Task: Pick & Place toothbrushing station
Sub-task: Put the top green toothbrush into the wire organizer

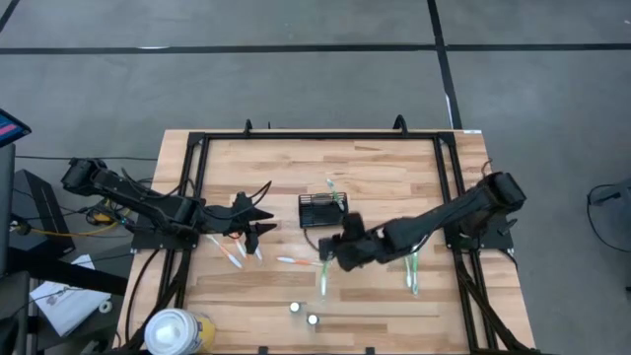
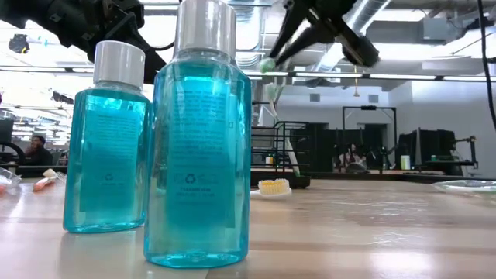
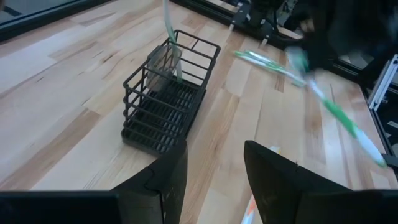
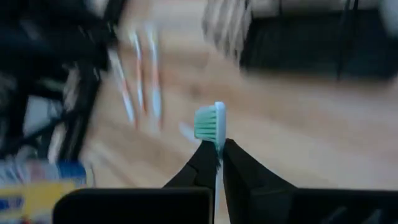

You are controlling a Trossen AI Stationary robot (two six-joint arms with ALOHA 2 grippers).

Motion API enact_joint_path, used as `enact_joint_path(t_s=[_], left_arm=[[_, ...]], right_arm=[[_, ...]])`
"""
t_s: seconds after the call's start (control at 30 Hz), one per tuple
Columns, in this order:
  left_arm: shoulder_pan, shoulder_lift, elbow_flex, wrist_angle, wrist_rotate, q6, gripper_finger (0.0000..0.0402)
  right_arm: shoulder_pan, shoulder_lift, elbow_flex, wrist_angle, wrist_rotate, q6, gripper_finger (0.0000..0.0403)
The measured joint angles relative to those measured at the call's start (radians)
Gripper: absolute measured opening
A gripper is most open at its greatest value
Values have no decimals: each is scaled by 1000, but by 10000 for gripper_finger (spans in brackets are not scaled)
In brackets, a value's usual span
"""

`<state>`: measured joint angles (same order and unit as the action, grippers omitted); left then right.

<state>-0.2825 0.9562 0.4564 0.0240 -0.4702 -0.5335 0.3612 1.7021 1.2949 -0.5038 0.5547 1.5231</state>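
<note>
The black wire holder (image 1: 320, 209) stands on the table's middle, with one green toothbrush (image 3: 168, 25) upright in it. My right gripper (image 1: 329, 256) hovers just near of the holder, shut on another green toothbrush (image 1: 323, 278). My left gripper (image 3: 214, 177) stands open to the left of the holder (image 3: 165, 102), with nothing between its fingers. Orange-pink toothbrushes (image 1: 242, 249) lie flat below the left gripper, and one more (image 1: 291, 260) lies between the arms. Two further green toothbrushes lie flat under the right arm. My right gripper pinches the green toothbrush between its two fingers at the neck (image 4: 218, 146), just behind the head. The green bristle head (image 4: 208, 122) sticks out past the fingertips. The fingers slant down from the table's right. The brush is lifted clear, its handle (image 1: 323, 281) reaching toward the near edge.
Two blue mouthwash bottles (image 2: 198, 147) (image 2: 108, 147) stand near the front edge, their caps (image 1: 304, 314) showing from above. A white-and-yellow round container (image 1: 173, 330) sits at the near left corner. A black frame (image 1: 197, 148) borders the tabletop.
</note>
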Motion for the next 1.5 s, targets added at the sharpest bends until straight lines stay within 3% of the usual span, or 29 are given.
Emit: enact_joint_path(t_s=[0.23,0.43,0.77,1.07,1.27,1.5], left_arm=[[23,0,0,1,0,2,154],[48,0,0,5,0,2,154],[48,0,0,6,8,2,154],[48,0,0,7,8,-5,154],[48,0,1,8,8,-4,154],[48,0,1,7,0,-2,154]], right_arm=[[-77,-90,0,-73,223,-138,0],[-160,-84,0,-72,316,-264,0],[-284,-75,-1,-65,281,-419,0],[-359,-184,-1,-16,253,-565,0],[-387,-247,0,-22,251,-633,0],[-371,-188,-14,-20,291,-618,0]])
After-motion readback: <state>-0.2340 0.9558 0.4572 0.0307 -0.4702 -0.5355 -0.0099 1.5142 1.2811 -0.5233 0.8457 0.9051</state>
